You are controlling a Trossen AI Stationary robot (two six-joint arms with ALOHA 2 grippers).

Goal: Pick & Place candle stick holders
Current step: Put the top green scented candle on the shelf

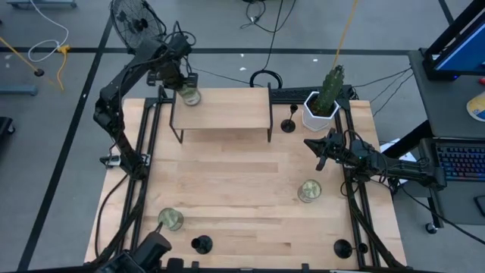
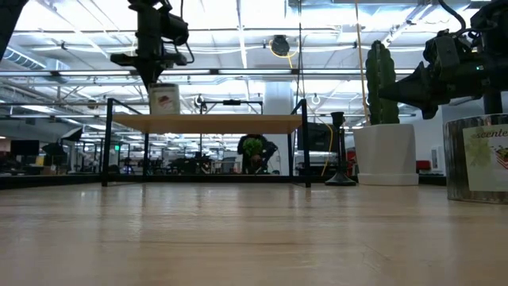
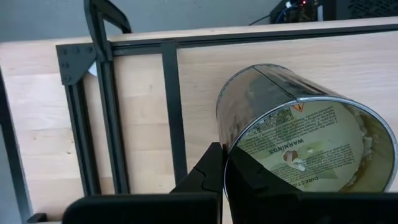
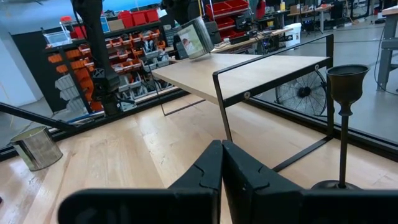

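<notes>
The counter (image 1: 242, 197) fills the middle of the high view, a pale wooden top in a dark frame. At its upper middle stands a small raised shelf (image 1: 221, 108) on thin black legs, and to the shelf's right a white pot with a cactus (image 1: 326, 98).

The left gripper (image 1: 182, 83) sits at the upper left, over the shelf's left corner, its fingers pinching the rim of a glass jar candle (image 1: 189, 95); in the left wrist view the jar (image 3: 305, 143) hangs tilted, label showing. Two more jars stand on the counter, one at the lower left (image 1: 171, 220) and one right of centre (image 1: 309, 191).

The right gripper (image 1: 321, 152) hovers at the right, below the pot, fingers pressed together and holding nothing.

The candle stick holders are smallest: one (image 1: 289, 124) between shelf and pot, one (image 1: 201, 244) at the lower middle-left edge, one (image 1: 342, 247) at the lower right edge. All three stand upright, long axis vertical, cup on top; the right wrist view shows the nearest one's stem (image 4: 346, 124) rising straight from its base.

No holder seems to be in hand yet; the work now looks to be on a jar. A likely next move is for the right gripper to spread, come level with the thin stem near the pot, and close squarely so the holder doesn't tip.
</notes>
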